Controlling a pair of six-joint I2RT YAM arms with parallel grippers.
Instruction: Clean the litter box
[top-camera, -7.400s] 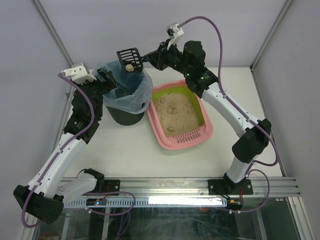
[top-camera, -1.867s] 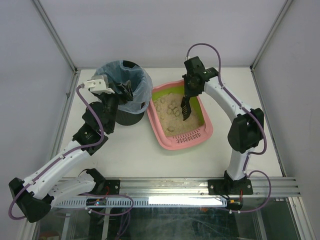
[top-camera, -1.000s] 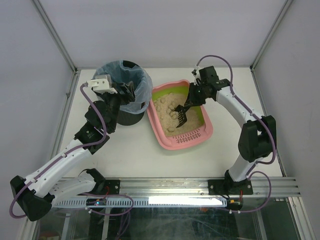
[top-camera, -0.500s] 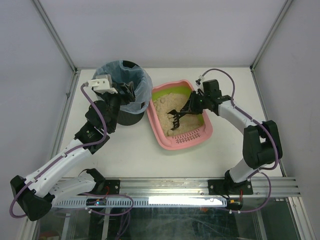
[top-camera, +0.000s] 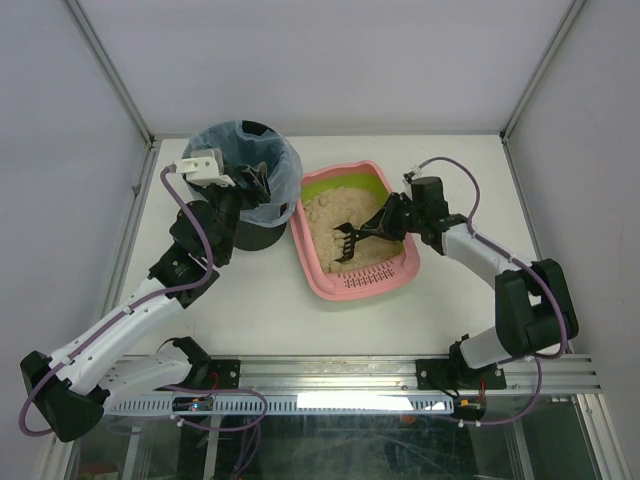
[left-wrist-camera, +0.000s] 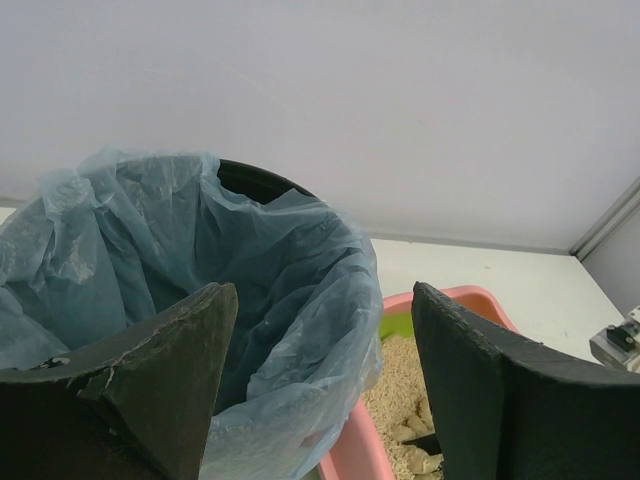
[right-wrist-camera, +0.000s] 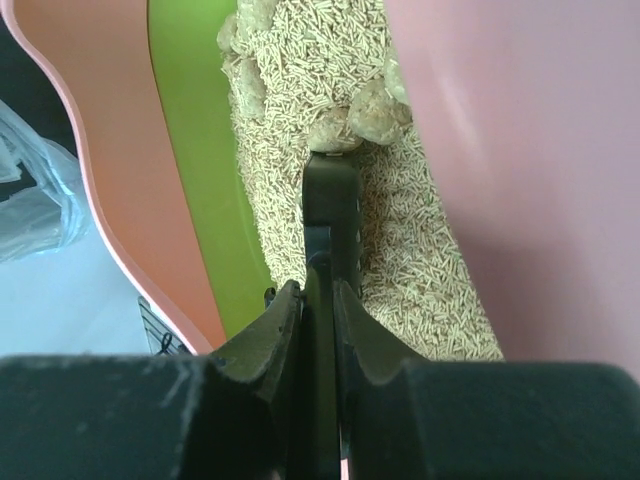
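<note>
The pink litter box with its lime-green inner rim lies mid-table, filled with tan litter. My right gripper reaches in over the box's right wall and is shut on the handle of the small black scoop. In the right wrist view the right gripper holds the scoop edge-on, its head pushed into the litter against pale clumps. My left gripper hangs open at the rim of the black bin. In the left wrist view the blue bag lies between its fingers.
The bin with its blue bag stands close against the box's left side. The box's slotted ledge faces the arm bases. Metal frame posts rise at the table's far corners, and white walls close the back and sides.
The right arm has swung lower and to the right, bringing the scoop down from over the bin into the litter. The left arm has shifted a little to the right.
</note>
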